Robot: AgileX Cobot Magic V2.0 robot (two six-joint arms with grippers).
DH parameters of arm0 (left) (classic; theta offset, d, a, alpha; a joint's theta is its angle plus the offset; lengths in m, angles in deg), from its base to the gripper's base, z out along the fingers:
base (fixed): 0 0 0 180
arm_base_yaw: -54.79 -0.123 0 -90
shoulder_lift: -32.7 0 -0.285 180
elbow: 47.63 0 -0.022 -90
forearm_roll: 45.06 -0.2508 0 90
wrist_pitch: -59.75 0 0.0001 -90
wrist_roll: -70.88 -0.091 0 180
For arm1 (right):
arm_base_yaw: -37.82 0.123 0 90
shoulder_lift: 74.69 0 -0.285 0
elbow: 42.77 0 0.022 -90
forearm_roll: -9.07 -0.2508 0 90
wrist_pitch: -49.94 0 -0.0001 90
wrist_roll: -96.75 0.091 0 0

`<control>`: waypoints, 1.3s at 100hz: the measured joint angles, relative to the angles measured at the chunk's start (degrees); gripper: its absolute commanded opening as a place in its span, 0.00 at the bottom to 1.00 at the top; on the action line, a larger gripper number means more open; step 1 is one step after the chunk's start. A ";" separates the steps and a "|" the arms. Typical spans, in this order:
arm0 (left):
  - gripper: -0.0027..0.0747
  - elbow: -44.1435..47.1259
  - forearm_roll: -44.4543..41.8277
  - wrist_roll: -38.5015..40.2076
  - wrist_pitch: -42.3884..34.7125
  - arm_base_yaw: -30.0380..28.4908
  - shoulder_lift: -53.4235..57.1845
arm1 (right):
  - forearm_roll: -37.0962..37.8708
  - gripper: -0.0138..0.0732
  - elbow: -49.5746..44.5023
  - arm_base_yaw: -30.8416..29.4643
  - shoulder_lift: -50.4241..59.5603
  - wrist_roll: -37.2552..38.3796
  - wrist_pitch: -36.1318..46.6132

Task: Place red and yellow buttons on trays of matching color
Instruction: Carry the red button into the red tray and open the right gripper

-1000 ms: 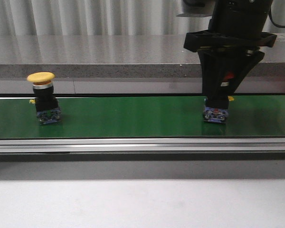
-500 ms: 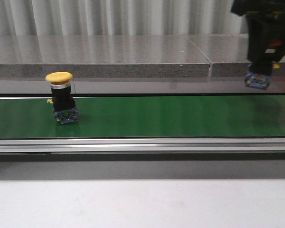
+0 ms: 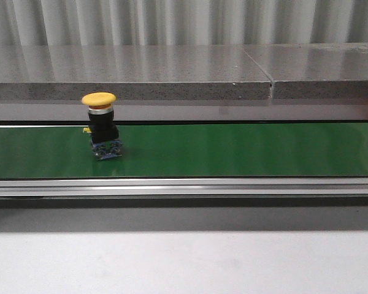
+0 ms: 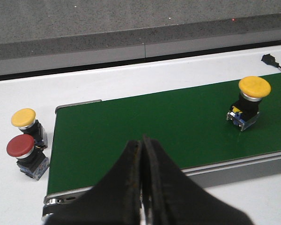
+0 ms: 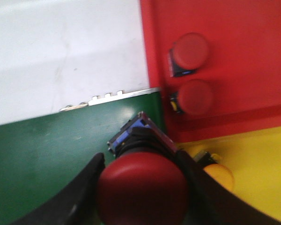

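My right gripper [image 5: 143, 187] is shut on a red button [image 5: 141, 190], held above the end of the green belt [image 5: 42, 150] beside the red tray [image 5: 253, 56] and the yellow tray [image 5: 262, 168]. Two red buttons [image 5: 189, 49] [image 5: 194, 96] lie in the red tray. A yellow button [image 5: 218, 176] lies in the yellow tray. Another yellow button [image 3: 100, 125] stands on the belt, also in the left wrist view [image 4: 253, 101]. My left gripper [image 4: 142, 154] is shut and empty over the belt's near edge. Neither gripper shows in the front view.
A yellow button [image 4: 24, 119] and a red button [image 4: 22, 150] stand on the white table [image 4: 18, 93] off the belt's end. A grey stone ledge [image 3: 172, 67] runs behind the belt. The belt has a metal rail [image 3: 184, 187] along its front.
My right gripper lifted the red button off the belt and carried it right, out of the front view. The yellow button rode the belt to the right.
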 measured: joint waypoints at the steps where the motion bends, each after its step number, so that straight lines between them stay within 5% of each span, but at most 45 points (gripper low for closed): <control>1: 0.01 0.00 0.00 0.00 0.00 0.00 0.00 | -0.02 0.39 0.18 -0.25 -0.10 0.41 -0.15; 49: 0.01 0.00 0.00 0.00 0.00 0.00 0.00 | 2.29 0.39 14.95 -9.37 -16.18 9.33 -3.88; 130: 0.01 0.00 0.00 0.00 0.00 0.00 0.00 | -1.46 0.39 15.86 -11.84 -29.63 13.78 9.89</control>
